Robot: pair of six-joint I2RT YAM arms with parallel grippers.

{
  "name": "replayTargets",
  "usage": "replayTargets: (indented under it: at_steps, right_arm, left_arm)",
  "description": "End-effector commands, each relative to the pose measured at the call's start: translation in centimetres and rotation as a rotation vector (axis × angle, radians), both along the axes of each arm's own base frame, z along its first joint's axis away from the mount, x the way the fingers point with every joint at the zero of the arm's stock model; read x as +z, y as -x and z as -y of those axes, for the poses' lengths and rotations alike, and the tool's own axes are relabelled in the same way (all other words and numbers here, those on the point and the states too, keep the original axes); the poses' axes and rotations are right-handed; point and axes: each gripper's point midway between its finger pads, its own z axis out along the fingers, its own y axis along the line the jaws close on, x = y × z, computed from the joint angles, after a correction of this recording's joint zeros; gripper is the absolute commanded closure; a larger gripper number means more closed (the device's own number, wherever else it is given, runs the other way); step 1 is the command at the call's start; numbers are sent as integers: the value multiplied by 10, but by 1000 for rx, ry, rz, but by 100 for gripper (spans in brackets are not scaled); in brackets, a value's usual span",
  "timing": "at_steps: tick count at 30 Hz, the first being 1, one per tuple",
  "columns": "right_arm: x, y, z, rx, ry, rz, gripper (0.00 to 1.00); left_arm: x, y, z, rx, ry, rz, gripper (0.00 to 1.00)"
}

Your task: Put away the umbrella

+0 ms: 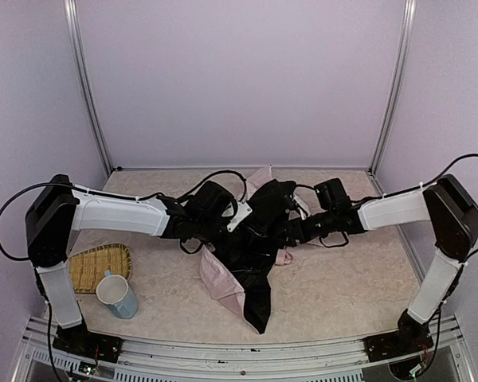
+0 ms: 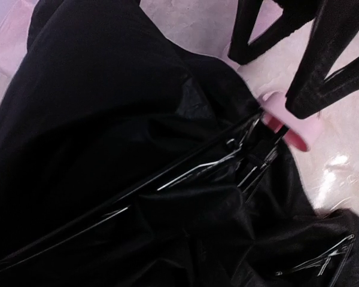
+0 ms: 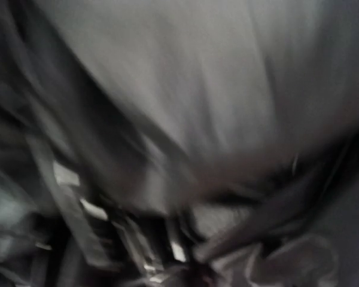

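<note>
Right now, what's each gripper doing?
Left gripper: buried in umbrella fabric, cannot tell.
Right gripper: open, one fingertip by the pink handle.

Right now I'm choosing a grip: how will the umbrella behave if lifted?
The umbrella will probably flop: its fabric lies crumpled and sprawled on the table. Its thin ribs look easily bent, so likely fragile under a hard squeeze.

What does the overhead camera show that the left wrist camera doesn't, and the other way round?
Only the top view: the left arm and right arm, plus a pale mug and a woven tray at the near left. Only the left wrist view: the thin metal ribs up close. Both: the umbrella with its black lining exposed, its pink handle, and the pale table.
</note>
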Motion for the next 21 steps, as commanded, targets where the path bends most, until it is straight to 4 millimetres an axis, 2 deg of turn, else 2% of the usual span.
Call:
replayTargets:
  at_steps: [1,3,6,9,12,15,17,18,19,20,21]
  right_arm:
    - [47,5,11,13,17,132,30]
    - [56,9,16,18,44,162,30]
    - [72,17,21,19,130,281,33]
    - [102,47,1,95,142,465,36]
    - [117,89,-28,195,135,582,36]
    - [115,125,-66,270,128,577,32]
    - [103,143,-95,324,137,536,21]
    - [92,144,-106,327,173,506,11]
    - [81,140,-114,318,216,483,6]
    - [61,130,-120,290,287,465,4]
    - [58,124,-124,268,305,461,2]
  left_arm:
    - [21,35,45,-206,137,-75,73]
    - [46,45,59,-275,185,-39,54]
    - [109,47,64,-324,333,25,31]
    - [170,35,47,-307,471,101,17]
    - [211,20,21,-260,545,164,12]
    - [239,6,-14,-159,588,230,8]
    - [239,-7,-36,-82,589,245,6]
    - [236,-10,-45,-57,584,249,5]
    - [236,-10,-53,-47,584,254,4]
    - [232,-10,-59,-38,578,253,4]
    - [233,-10,-61,-36,576,258,4]
